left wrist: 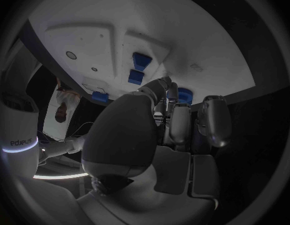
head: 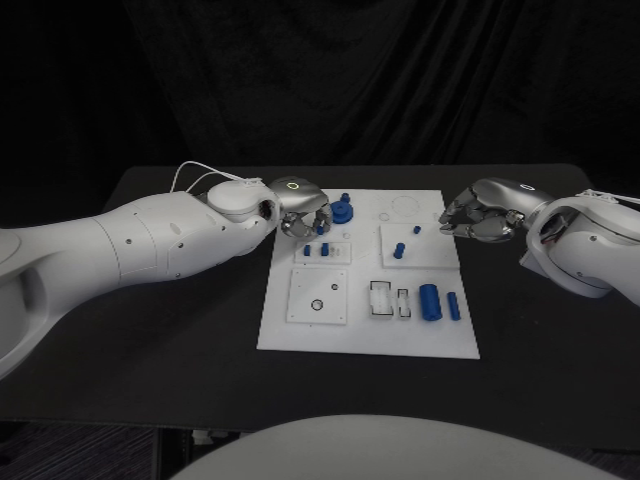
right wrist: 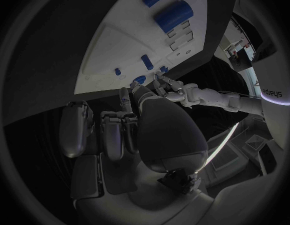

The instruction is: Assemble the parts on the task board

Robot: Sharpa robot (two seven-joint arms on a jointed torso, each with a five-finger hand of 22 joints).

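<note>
The flat white rectangular task board [head: 352, 335] lies in the middle of the black counter [head: 162, 330], and both arms are up at its far end. The left silver hand [head: 303, 208] hangs over the board's far-left corner, fingers curled downward just beside the tall blue knobbed part [head: 342, 210] standing there. Whether those fingers touch or pinch anything, I cannot tell; in the left wrist view the palm blocks the fingertips, with blue pieces [left wrist: 142, 61] visible on the board beyond them.

Over on the other side, the right silver hand [head: 479, 215] sits at the board's far-right edge, fingers bunched inward, over the counter and just beside the board. Nothing shows inside it in the head view, and the right wrist view shows the fingers [right wrist: 114, 135] drawn in with no part between them, so it looks clenched on nothing.

Now the parts. Two small blue pegs [head: 317, 250] stand in the raised plate just in front of the left hand. A single blue peg [head: 400, 251] stands in the neighbouring plate, with a smaller blue stub [head: 417, 231] just behind it. At the near right, a thick blue cylinder [head: 430, 301] lies flat, and a slim blue rod [head: 453, 306] lies just beside it, nearer the board's right edge. Both lie well apart from either hand.
</note>
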